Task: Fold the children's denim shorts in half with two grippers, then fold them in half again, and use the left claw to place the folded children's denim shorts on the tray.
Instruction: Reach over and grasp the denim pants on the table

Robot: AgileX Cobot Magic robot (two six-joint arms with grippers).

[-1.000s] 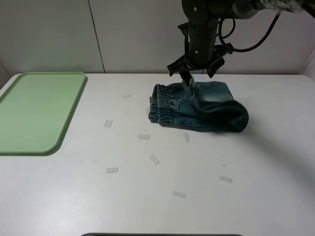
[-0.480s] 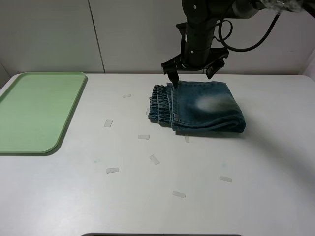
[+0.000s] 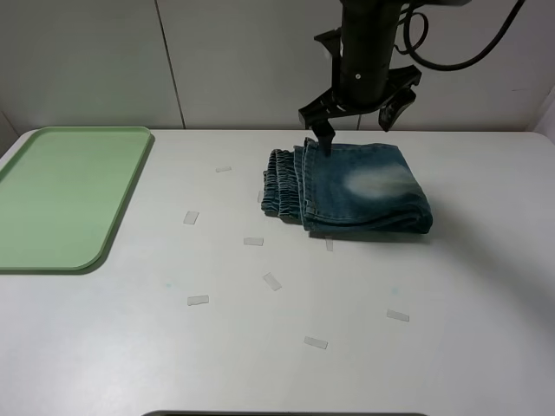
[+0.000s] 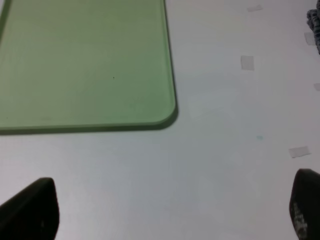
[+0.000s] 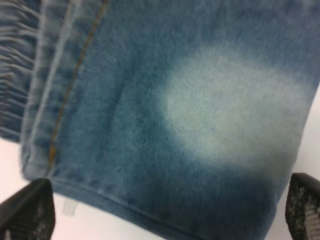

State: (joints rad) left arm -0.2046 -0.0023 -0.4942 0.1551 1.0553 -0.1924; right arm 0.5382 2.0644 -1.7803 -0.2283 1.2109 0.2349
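Evidently the small blue washed-denim children's shorts (image 3: 351, 195) lie as a compact, doubled-over rectangle on the white matte tabletop (image 3: 451, 295). They sit right of centre, well apart from the flat pale green plastic tray (image 3: 121, 208) with its rounded corners and low rim. We see the gathered, ribbed elastic waist peeking out on the tray side from under a smoother top layer with orange stitching and a pale faded oval. The opposite edge is a soft rounded fold. The black right gripper (image 3: 357, 130) hangs well above the shorts, jaws spread wide and empty, which we read as a fold laid down. The left gripper (image 4: 166, 210), equally wide and empty, hovers over bare table near the tray's corner, well placed, we judge, for the carry. Small pale tape strips (image 3: 272, 281) dot the surface.
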